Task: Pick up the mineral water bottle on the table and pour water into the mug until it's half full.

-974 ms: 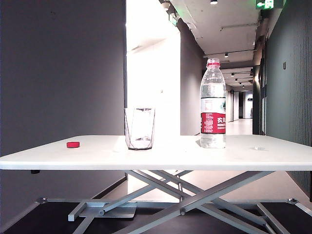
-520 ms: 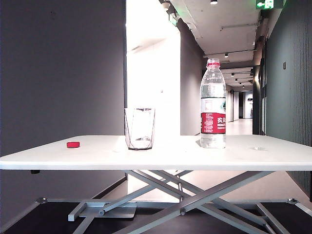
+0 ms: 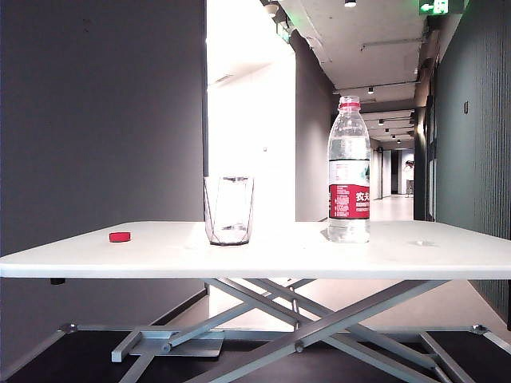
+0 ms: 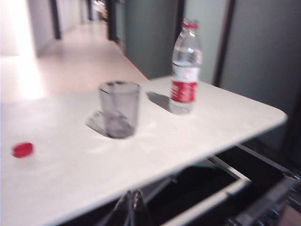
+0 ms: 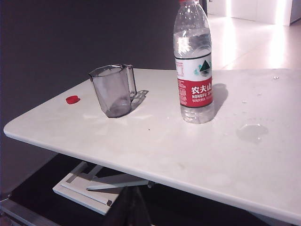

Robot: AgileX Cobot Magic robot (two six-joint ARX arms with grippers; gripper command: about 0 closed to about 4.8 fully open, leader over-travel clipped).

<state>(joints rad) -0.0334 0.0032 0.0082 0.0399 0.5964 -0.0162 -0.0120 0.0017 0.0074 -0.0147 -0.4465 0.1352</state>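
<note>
The mineral water bottle [image 3: 349, 171] stands upright on the white table [image 3: 279, 259], right of the middle, clear with a red label and red top. Water fills most of it. The mug [image 3: 229, 210], a clear faceted glass, stands to its left and looks empty. Neither gripper appears in the exterior view. In the left wrist view, which is blurred, my left gripper [image 4: 133, 193] is held higher than the tabletop, fingers together, far from the mug [image 4: 119, 109] and bottle [image 4: 186, 70]. My right gripper [image 5: 132, 189] is shut, short of the table edge, with the bottle [image 5: 194, 70] and mug [image 5: 112, 92] well beyond it.
A small red disc [image 3: 120, 236] lies near the table's left end. A small puddle [image 5: 252, 132] and droplets sit on the tabletop right of the bottle. Grey scissor legs [image 3: 319, 319] stand under the table. A long corridor runs behind.
</note>
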